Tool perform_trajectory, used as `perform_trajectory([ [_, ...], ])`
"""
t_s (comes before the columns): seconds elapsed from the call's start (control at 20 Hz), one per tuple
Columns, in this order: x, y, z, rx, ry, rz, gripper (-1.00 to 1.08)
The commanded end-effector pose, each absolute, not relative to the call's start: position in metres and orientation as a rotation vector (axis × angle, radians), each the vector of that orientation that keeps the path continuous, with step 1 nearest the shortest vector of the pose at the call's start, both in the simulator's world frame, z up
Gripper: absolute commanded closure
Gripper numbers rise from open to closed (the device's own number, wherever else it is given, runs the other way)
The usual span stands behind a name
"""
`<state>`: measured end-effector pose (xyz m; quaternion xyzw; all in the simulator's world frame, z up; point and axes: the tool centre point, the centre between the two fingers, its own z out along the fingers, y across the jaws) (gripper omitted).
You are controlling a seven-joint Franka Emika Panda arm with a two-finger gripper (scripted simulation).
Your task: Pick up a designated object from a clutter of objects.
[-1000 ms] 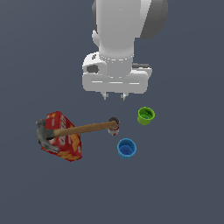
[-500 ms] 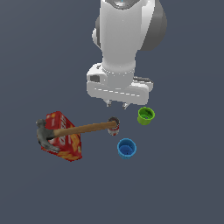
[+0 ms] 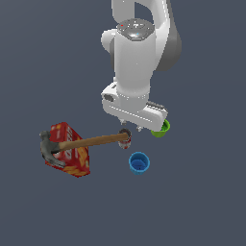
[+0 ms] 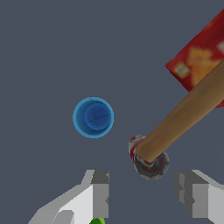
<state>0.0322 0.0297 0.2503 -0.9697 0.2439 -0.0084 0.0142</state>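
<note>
The blue cup (image 3: 139, 162) stands upright and alone on the bare floor, mouth up, just in front of my pincer (image 3: 133, 128) and apart from everything else. In the wrist view the blue cup (image 4: 93, 117) sits ahead of my two fingers (image 4: 99, 192), not between them. My pincer is spread wide and holds nothing.

Nearest to the cup is the tiny can (image 3: 125, 139), a little to the exterior view's left of it, with the butt of the hammer (image 3: 91, 142) resting on its top. The wrist view shows the same: the wooden handle (image 4: 183, 117) ends on the can (image 4: 148, 158), which lies roughly in line with the gap between my fingers. The hammer's grey head (image 3: 48, 149) lies over the red box (image 3: 69, 153) further left. The green cup (image 3: 161, 129) peeks out behind my pincer, to the exterior view's right.

The risk is clear. If I drop straight down from here, I would meet the can and the hammer's end, not the cup; a knock there could tip the can, roll the handle and push the blue cup away. A finger landing on the thick rim could also flip the cup.

The red box carries yellow and white print, but I can read no words on it, and the can's label looks too small to make out.
</note>
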Motion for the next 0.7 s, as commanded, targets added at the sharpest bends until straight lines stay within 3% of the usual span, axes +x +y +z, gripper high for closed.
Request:
perform_trajectory([
  [0.0, 0.035, 0.033, 0.240, -2.987, 0.857, -0.029, -0.20],
  [0.65, 0.047, 0.046, 0.189, -2.777, 1.337, -0.036, -0.20],
])
